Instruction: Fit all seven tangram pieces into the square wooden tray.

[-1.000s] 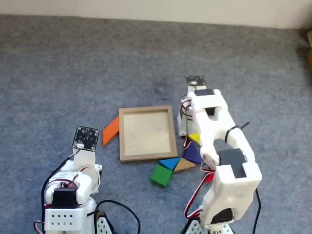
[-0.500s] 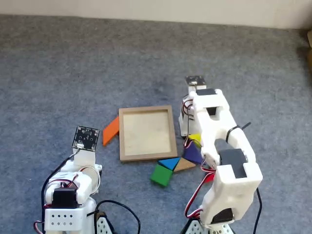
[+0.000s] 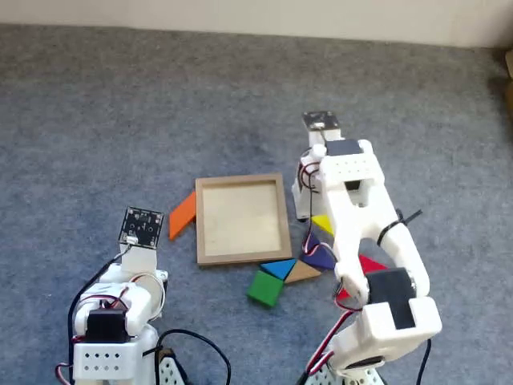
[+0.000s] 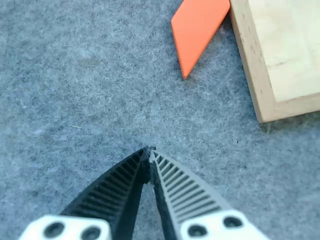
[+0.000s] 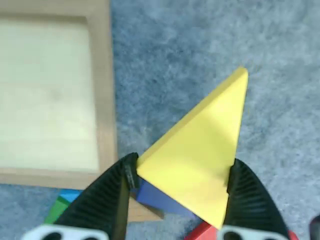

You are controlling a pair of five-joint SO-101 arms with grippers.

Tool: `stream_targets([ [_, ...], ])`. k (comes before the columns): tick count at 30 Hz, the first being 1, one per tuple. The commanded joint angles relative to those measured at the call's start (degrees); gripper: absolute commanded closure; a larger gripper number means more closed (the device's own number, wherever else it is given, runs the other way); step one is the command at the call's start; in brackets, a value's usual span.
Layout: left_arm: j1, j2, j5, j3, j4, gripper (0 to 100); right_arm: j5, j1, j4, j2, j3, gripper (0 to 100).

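The square wooden tray [image 3: 240, 180] lies empty at the table's middle, its rim also in the right wrist view [image 5: 103, 90]. My right gripper [image 5: 181, 170] is shut on a yellow triangle [image 5: 200, 150], held just off the tray's right side above the other pieces; the yellow triangle [image 3: 322, 224] peeks out under the arm. An orange piece [image 3: 183, 214] lies against the tray's left edge. My left gripper [image 4: 150, 151] is shut and empty over bare carpet, short of the orange piece [image 4: 199, 27].
Below the tray's lower right corner lie a green square [image 3: 264, 288], a blue triangle [image 3: 279, 268], a tan triangle [image 3: 304, 272], a purple piece [image 3: 319, 255] and a red piece [image 3: 370, 264]. Grey carpet lies open on all other sides.
The right arm has stretched farther from its base with the yellow triangle in its grip, and the red piece now shows beside it. The left arm has not moved.
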Motion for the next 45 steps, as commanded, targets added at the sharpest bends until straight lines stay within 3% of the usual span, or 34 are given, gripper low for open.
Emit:
stream_targets([
  [1, -0.7, -1.5, 0.2, 1.2, 0.4, 99, 0.2, -4.2, 1.5, -5.6, -3.8, 83.1],
  [10, -0.7, -1.5, 0.2, 1.2, 0.4, 99, -7.8, -15.5, 0.7, -7.5, -3.7, 83.1],
  [16, -0.7, -1.5, 0.2, 1.2, 0.4, 99, -12.6, -21.1, -5.3, -7.4, -3.4, 83.1],
  [28, -0.7, -1.5, 0.2, 1.2, 0.4, 99, -21.1, -21.0, -17.5, -3.0, 0.1, 83.1],
  [45, -0.7, -1.5, 0.2, 1.2, 0.4, 99, -20.7, -17.8, -16.2, 0.7, 3.1, 83.1],
])
